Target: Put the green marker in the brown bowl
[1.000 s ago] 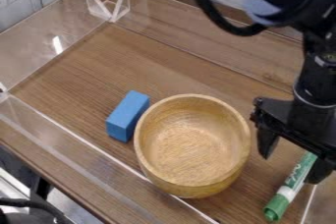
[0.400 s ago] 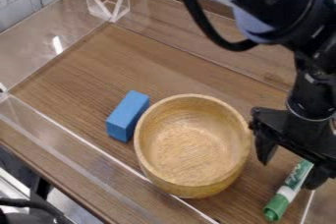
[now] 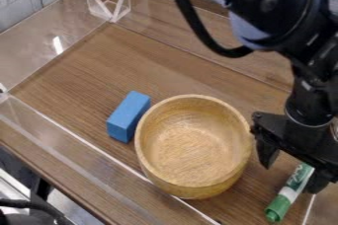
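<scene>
The green marker [image 3: 290,194] is lying flat on the wooden surface [image 3: 158,61] at the near right edge, just beside the brown bowl [image 3: 195,143] and outside it. Directly above the marker, the black gripper [image 3: 295,160] is pointing steeply down with its fingers [image 3: 268,150] standing wide apart, gripping nothing. Left of the bowl, a blue block [image 3: 126,115] is lying close to its rim. Clear plastic walls [image 3: 106,4] are enclosing the far side.
</scene>
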Robot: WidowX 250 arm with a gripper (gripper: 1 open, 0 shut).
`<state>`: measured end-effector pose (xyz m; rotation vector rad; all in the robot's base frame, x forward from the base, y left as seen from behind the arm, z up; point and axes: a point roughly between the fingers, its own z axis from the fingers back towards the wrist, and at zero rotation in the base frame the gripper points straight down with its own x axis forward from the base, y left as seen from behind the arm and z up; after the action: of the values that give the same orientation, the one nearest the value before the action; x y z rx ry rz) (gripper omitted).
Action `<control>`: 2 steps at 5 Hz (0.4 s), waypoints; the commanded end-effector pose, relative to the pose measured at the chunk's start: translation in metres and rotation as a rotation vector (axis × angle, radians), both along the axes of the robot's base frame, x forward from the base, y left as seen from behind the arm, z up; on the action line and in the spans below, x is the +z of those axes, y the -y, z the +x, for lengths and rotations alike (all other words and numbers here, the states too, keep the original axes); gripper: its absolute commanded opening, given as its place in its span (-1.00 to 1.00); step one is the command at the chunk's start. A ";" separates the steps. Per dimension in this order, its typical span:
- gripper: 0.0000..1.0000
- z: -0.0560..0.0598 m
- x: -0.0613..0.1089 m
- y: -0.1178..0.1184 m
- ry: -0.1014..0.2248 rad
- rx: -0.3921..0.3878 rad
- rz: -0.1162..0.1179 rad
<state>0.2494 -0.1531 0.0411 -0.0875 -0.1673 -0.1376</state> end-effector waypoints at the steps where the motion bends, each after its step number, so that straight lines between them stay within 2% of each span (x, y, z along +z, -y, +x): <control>1: 1.00 0.008 0.010 0.001 0.043 0.007 -0.027; 2: 1.00 0.007 0.001 0.000 0.041 0.011 -0.034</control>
<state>0.2507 -0.1530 0.0337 -0.1023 -0.1787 -0.1354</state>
